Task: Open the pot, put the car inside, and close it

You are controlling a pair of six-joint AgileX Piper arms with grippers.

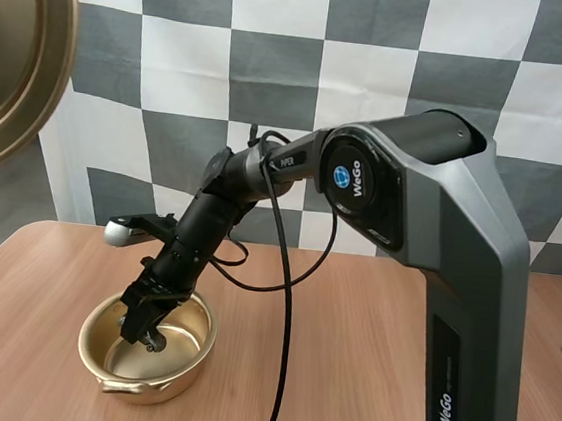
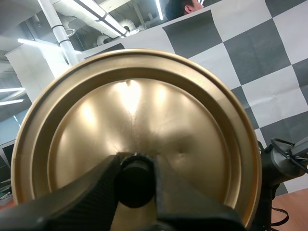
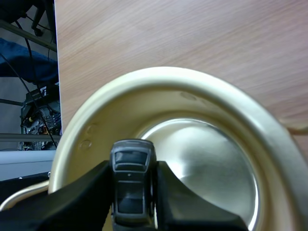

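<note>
The right gripper [image 1: 150, 336] is closed on 1 small grey car [image 3: 132, 183], pinching its sides between the 2 black fingers [image 3: 82, 202]. The fingertips reach down into the open mouth of 1 gold pot [image 1: 173, 380]. The car therefore sits inside the rim, above the shiny bottom. Contact with the bottom cannot be determined. The left gripper [image 2: 136, 192] is clamped on the black knob [image 2: 136, 179] of 1 gold lid [image 2: 134, 106]. The lid is held raised and tilted, well apart from the pot. The pot stands on 1 wooden table [image 1: 367, 350]. Beyond the lid's edge, the top of 1 person's head [image 2: 185, 6] is visible.
</note>
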